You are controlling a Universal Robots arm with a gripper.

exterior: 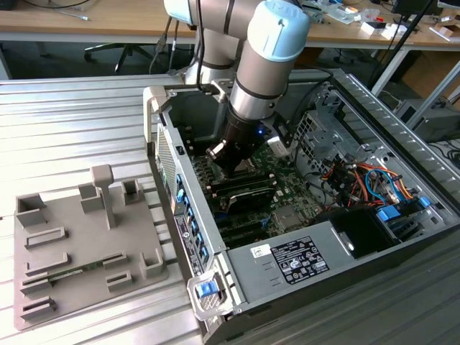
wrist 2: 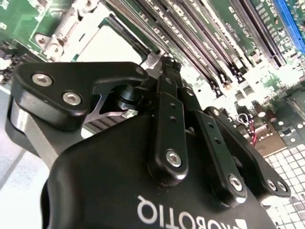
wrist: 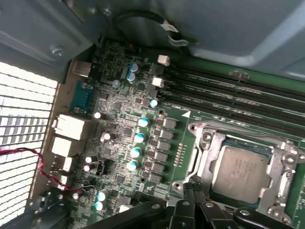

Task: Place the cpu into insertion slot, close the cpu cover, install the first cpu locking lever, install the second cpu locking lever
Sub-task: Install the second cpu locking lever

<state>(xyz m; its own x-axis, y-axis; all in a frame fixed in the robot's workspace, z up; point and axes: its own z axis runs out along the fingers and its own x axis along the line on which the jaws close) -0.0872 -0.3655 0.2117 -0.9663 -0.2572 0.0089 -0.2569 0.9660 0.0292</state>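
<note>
The cpu (wrist: 240,169), a flat square chip with a grey metal top, lies in the insertion slot (wrist: 202,129) on the green motherboard. The silvery cpu cover (wrist: 285,177) lies flat around it and frames its top. In the second wrist view the cpu (wrist 2: 112,45) shows as a pale square beyond the fingers. My gripper (wrist: 192,187) is down at one corner of the socket, its black fingers drawn together and shut, with nothing visible between them. The exterior view has the gripper (exterior: 228,167) deep inside the open computer case, low over the board.
Long black memory slots (wrist: 228,95) run beside the socket. The case wall (wrist: 238,28) stands close behind them. A grey fixture plate (exterior: 79,244) lies on the table at the exterior view's left. Coloured cables (exterior: 374,180) crowd the case at the exterior view's right.
</note>
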